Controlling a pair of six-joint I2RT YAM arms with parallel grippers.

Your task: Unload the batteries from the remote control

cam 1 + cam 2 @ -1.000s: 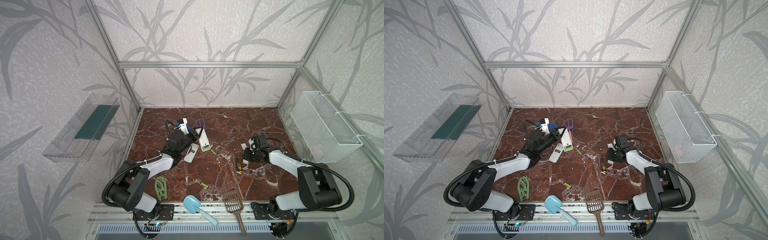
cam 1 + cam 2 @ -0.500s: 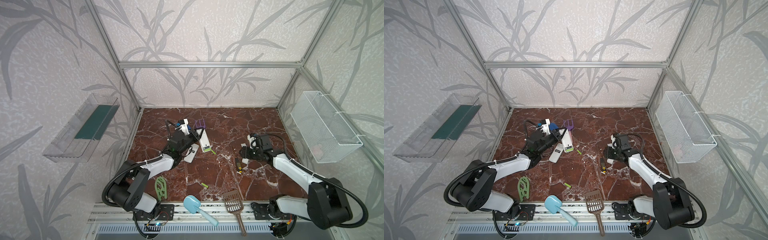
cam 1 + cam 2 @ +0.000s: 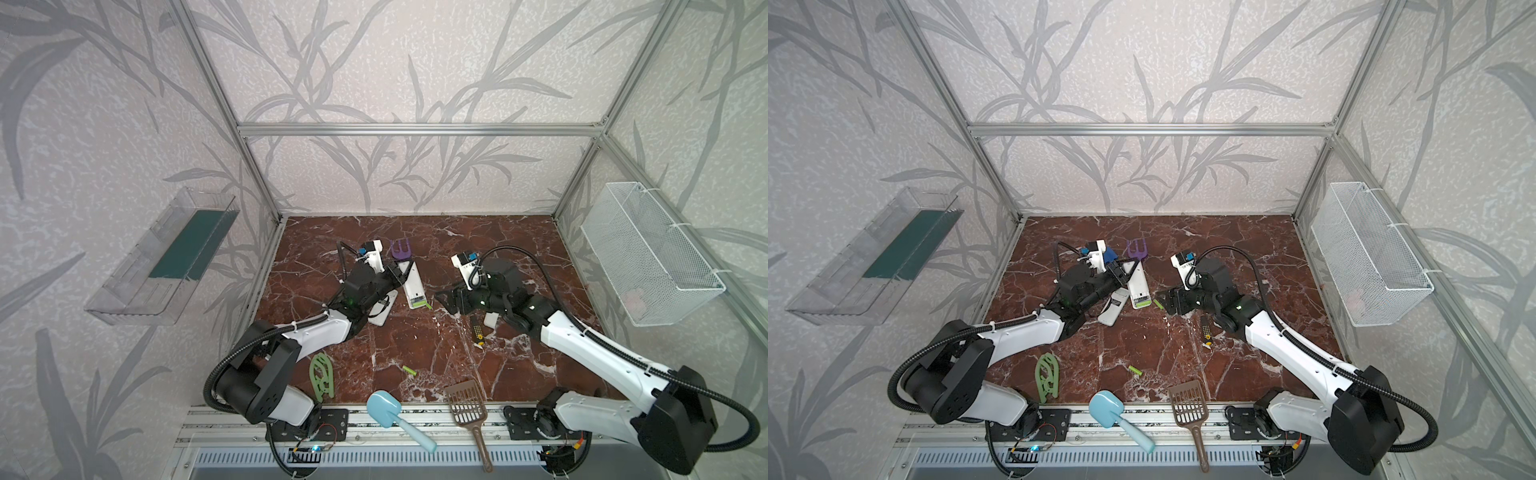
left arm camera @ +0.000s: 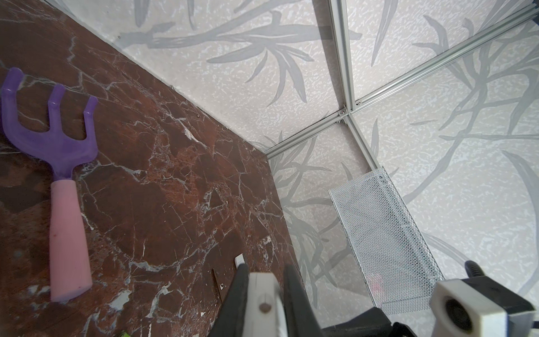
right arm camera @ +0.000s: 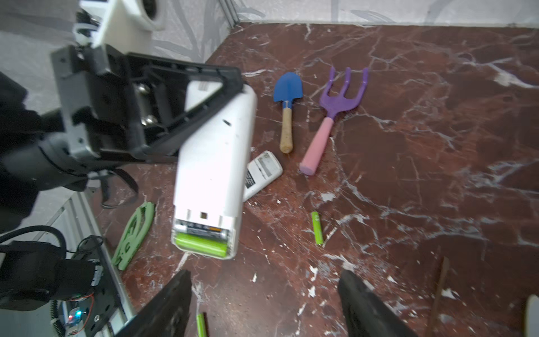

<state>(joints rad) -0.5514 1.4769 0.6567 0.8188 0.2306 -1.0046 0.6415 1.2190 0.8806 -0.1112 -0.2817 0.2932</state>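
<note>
My left gripper (image 3: 400,272) is shut on the white remote control (image 3: 413,287) at its far end, and the remote's edge shows between the fingers (image 4: 242,291) in the left wrist view. In the right wrist view the remote control (image 5: 213,163) points its uncovered battery bay at me, with a lime-green battery (image 5: 201,246) lying in it. Two loose batteries (image 5: 317,227) (image 5: 200,324) lie on the marble. Both top views show loose batteries (image 3: 428,305) (image 3: 409,370) (image 3: 1158,303). My right gripper (image 5: 265,275) (image 3: 442,297) is open and holds nothing, a short way from the remote's bay end.
A second remote (image 3: 382,309) lies under the left arm. A purple rake (image 3: 401,248) and blue shovel (image 5: 287,90) lie behind. A yellow-black screwdriver (image 3: 477,330) and white piece (image 3: 490,320) lie below the right gripper. Near the front edge: green trivet (image 3: 322,376), blue scoop (image 3: 384,409), brown scoop (image 3: 465,405). A wire basket (image 3: 648,257) hangs right.
My right gripper has opened and moved left, from beside the screwdriver toward the remote's bay end. The left arm and the remote have stayed put.
</note>
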